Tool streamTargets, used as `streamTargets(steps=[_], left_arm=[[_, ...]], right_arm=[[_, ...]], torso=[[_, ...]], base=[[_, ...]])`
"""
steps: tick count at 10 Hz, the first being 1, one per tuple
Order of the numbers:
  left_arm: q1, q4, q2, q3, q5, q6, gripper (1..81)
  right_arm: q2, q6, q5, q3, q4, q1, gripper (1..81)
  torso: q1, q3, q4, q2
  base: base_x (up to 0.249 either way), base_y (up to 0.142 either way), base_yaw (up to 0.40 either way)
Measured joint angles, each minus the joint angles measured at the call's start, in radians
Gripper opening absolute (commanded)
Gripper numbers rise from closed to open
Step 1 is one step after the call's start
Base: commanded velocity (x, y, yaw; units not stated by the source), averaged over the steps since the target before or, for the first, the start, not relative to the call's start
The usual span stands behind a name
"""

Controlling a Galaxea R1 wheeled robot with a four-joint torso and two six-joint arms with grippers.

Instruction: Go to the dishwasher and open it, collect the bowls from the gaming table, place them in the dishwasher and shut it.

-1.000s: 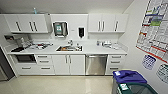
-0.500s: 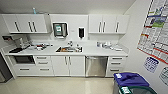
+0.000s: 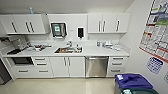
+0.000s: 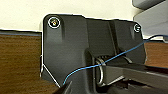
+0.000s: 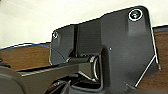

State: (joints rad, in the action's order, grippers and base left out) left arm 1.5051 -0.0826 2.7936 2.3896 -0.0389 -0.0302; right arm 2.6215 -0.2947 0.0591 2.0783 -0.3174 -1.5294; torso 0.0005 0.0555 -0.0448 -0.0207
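Closed dishwasher [image 3: 96, 66] under the tabletop [image 3: 100, 52], right of the sink [image 3: 68, 50]; whether either gripper is spread cannot be told.

The dishwasher [image 3: 96, 66] stands under the counter [image 3: 100, 52], right of the middle, between the double cabinet doors [image 3: 67, 66] on its left and a column of drawers [image 3: 116, 65] on its right. The sink [image 3: 68, 50] is set in the counter, left of the dishwasher. Wall cabinets [image 3: 108, 23] hang above. Two bins [image 3: 132, 82] stand by the right wall, in front of the counter's right end.
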Motion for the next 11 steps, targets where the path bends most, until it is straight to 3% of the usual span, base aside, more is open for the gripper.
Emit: streamTargets(steps=[11], left_arm=[[0.002, 0.000, -0.013, 0.002, -0.002, 0.000, 81.1]], right_arm=[[0.011, 0.000, 0.011, -0.001, 0.000, -0.010, 81.1]], torso=[[-0.001, 0.000, 0.000, 0.000]], base=[[0.118, 0.000, 0.000]])
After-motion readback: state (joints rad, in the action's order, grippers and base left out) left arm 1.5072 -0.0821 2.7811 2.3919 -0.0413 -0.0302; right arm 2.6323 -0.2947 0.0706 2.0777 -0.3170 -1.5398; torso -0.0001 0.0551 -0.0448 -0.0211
